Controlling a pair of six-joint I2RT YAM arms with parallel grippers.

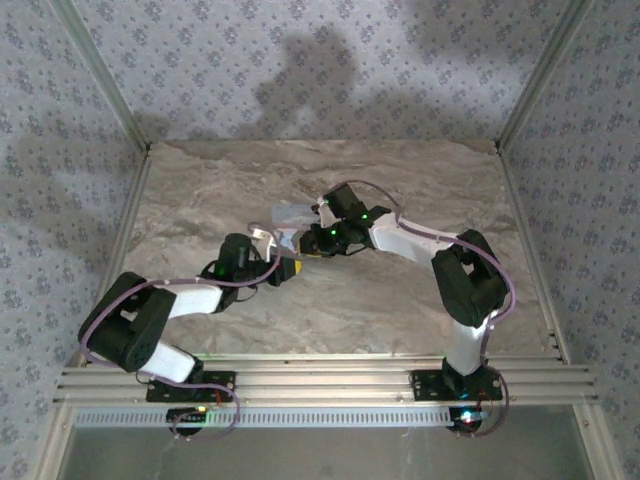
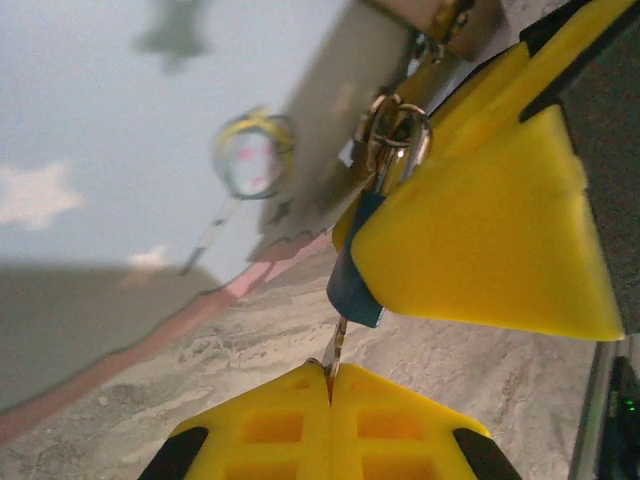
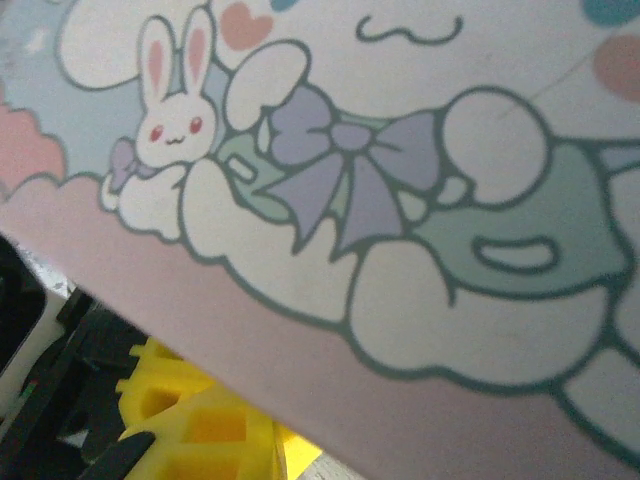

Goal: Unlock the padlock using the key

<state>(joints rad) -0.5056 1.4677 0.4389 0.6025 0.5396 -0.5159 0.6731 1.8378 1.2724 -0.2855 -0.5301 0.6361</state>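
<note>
Marbled surface (image 1: pixel 400 300) between patterned walls. Both arms reach to its middle, where the left fingers (image 1: pixel 289 267) and right fingers (image 1: pixel 312 250) meet tip to tip just beside a pastel book (image 1: pixel 293 214).

Left wrist: the left fingers (image 2: pixel 270 420) are pressed together on the key (image 2: pixel 337 345), whose blade runs up into the blue padlock (image 2: pixel 356 280). Its silver shackle (image 2: pixel 400 135) hangs at the book's edge (image 2: pixel 330 110). The right fingers (image 2: pixel 490 230), set narrow, pinch the padlock from the right.

Right wrist: the book cover (image 3: pixel 400 200), with a white rabbit and a lilac bow, sits close to the camera. One yellow right finger (image 3: pixel 200 425) lies below it at bottom left.
</note>
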